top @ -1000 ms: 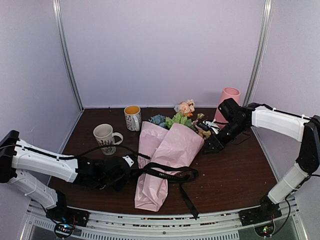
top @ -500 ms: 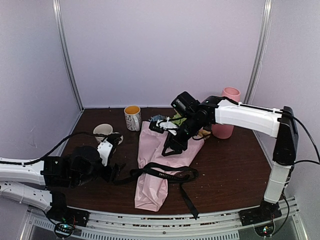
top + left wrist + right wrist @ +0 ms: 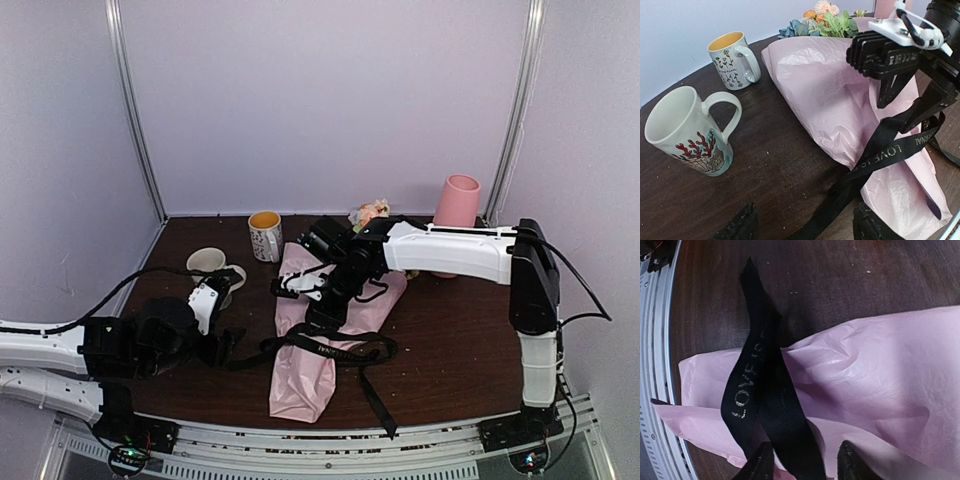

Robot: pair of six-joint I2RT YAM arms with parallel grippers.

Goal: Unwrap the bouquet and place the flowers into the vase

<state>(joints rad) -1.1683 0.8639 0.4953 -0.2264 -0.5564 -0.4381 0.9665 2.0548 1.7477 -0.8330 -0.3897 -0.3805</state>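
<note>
The bouquet (image 3: 308,372) lies on the table, its pink paper cone (image 3: 825,100) pointing toward the near edge. A black ribbon (image 3: 335,350) is looped loosely round the cone's middle. The flowers (image 3: 372,212) stick out at the far end. My right gripper (image 3: 316,302) hangs open over the cone's middle; the ribbon (image 3: 760,385) and pink paper (image 3: 865,375) lie between its fingertips (image 3: 805,466). My left gripper (image 3: 805,231) is open well above the table left of the cone, nothing between its fingers. The pink vase (image 3: 458,203) stands upright at the back right.
Two patterned mugs stand left of the bouquet: one with a yellow inside (image 3: 264,235) at the back and a cream one with red coral (image 3: 207,267) nearer my left arm. A ribbon tail (image 3: 375,400) trails toward the table's front rail.
My right arm has swung left from beside the vase to above the cone's middle. My left gripper has opened and risen, away from the ribbon loop.
</note>
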